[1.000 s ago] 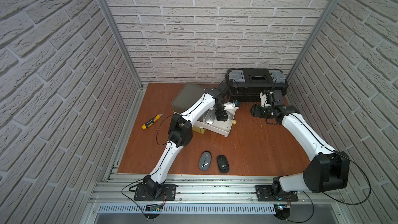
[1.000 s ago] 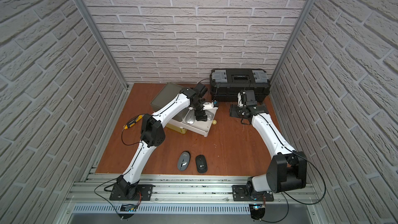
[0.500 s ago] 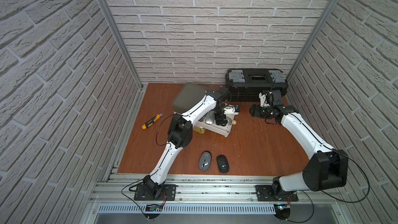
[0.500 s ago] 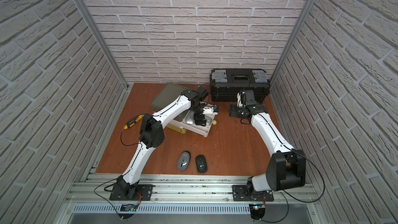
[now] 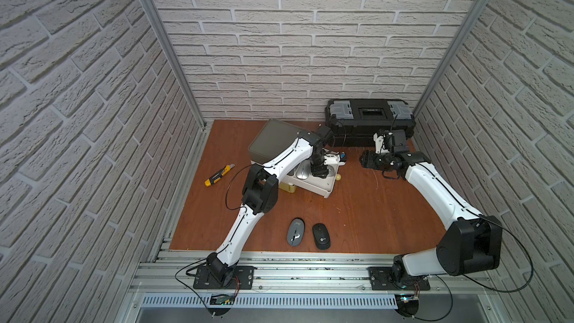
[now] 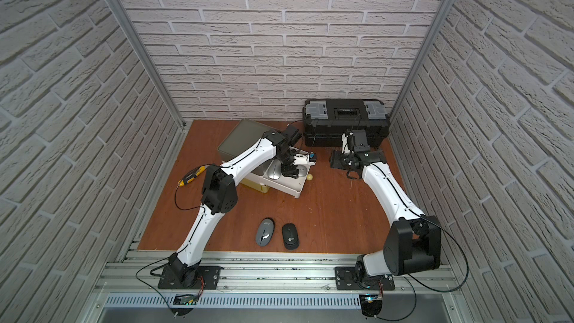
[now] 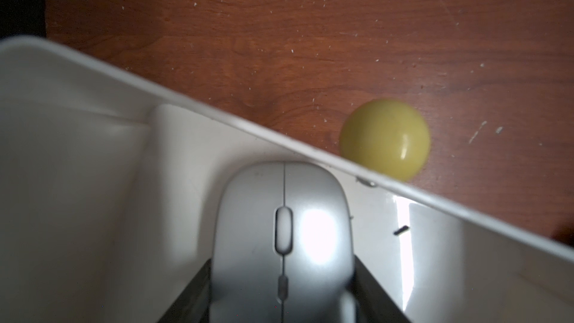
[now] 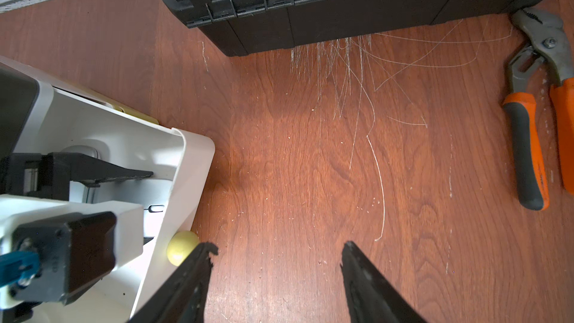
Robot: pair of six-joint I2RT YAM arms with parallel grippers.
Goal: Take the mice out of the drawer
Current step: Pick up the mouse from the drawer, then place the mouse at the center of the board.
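The white drawer [image 5: 326,192] stands pulled out at mid-table. Inside it my left gripper [image 5: 319,170] reaches down, and in the left wrist view its black fingers [image 7: 198,287] press both sides of a shiny silver mouse [image 7: 284,237]. A second silver mouse [image 5: 302,171] lies beside it in the drawer. A grey mouse [image 5: 295,232] and a black mouse [image 5: 321,236] with a white logo lie on the table near the front edge. My right gripper [image 8: 279,247] hovers open over bare wood to the right of the drawer.
A black toolbox [image 5: 369,118] stands against the back wall. Orange-handled pliers [image 8: 534,113] lie beside it. A yellow-black utility knife [image 5: 218,175] lies left of the drawer unit. A yellow round knob [image 7: 385,138] sits against the drawer's outer wall.
My left gripper has dropped lower into the drawer and its jaws have closed in on the silver mouse. The right arm has barely moved.
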